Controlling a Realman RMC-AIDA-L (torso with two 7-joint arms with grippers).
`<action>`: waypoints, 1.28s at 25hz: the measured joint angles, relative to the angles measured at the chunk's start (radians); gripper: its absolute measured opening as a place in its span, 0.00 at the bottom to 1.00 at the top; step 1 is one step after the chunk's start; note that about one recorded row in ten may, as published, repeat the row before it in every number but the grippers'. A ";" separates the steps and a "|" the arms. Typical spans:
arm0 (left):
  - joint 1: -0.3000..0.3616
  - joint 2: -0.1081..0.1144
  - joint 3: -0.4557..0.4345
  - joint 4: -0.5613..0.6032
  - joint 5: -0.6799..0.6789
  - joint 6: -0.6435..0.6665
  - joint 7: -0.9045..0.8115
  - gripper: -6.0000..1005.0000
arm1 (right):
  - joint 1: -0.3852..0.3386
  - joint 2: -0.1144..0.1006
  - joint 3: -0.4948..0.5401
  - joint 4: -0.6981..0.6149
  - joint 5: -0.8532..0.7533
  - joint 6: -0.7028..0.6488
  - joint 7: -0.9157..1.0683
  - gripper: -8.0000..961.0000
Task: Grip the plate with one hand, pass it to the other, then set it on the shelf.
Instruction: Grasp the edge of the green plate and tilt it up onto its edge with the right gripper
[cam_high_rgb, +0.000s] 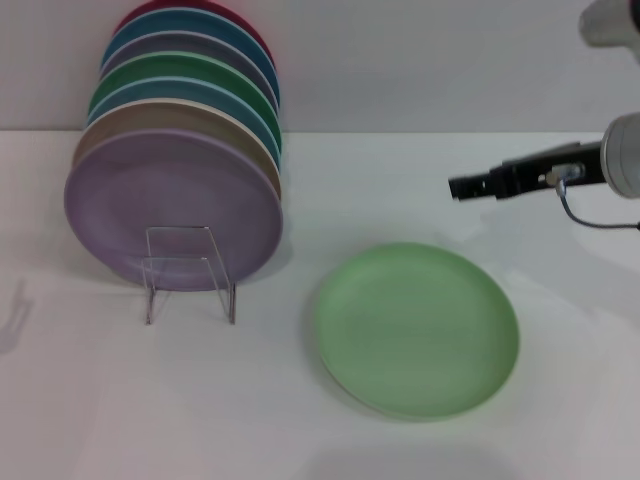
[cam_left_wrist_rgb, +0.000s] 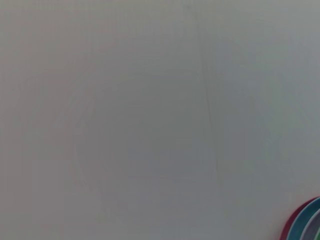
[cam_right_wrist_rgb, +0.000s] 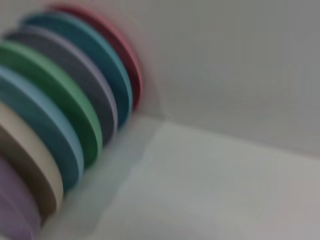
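While the plate (cam_high_rgb: 417, 328) lies flat on the white table (cam_high_rgb: 560, 400), in front of the robot and a little to its right side, nothing holds it yet. The right gripper (cam_high_rgb: 462, 187) hangs above the table behind the plate, well apart from it, and points toward the rack side. If its fingers are wide or narrow, the pictures do not tell. The left gripper is not seen in any view; the left wrist camera shows only a pale surface and the edge of some stacked plates (cam_left_wrist_rgb: 306, 222).

The shelf (cam_high_rgb: 188, 272) stands to the left of the plate, and it is already heavily loaded: 7 plates (cam_high_rgb: 180, 150) lean in a row, with the lilac plate (cam_high_rgb: 172, 208) at the front. This is probably the main danger. Only the narrow front loop of the clear frame seems free, so a new plate placed there may slip off, or may push the whole row backward.

A second risk is the first grip. The plate is flat with a shallow rim, so the fingers must catch the edge close to the table; a bad angle may push it away instead of lifting it.

The third risk is the passing between the 2 hands. If 1 hand lets go too early, the plate will likely fall.
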 joint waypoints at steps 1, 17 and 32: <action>-0.001 0.000 0.000 0.000 0.000 0.000 0.000 0.83 | 0.007 0.000 0.007 -0.006 -0.015 0.028 0.004 0.82; -0.007 0.000 0.002 0.000 0.002 0.000 -0.002 0.83 | 0.097 0.006 0.019 -0.258 -0.105 0.064 -0.014 0.82; -0.011 0.000 0.002 0.003 0.002 -0.002 -0.003 0.83 | 0.135 0.006 0.014 -0.370 -0.126 0.033 -0.019 0.82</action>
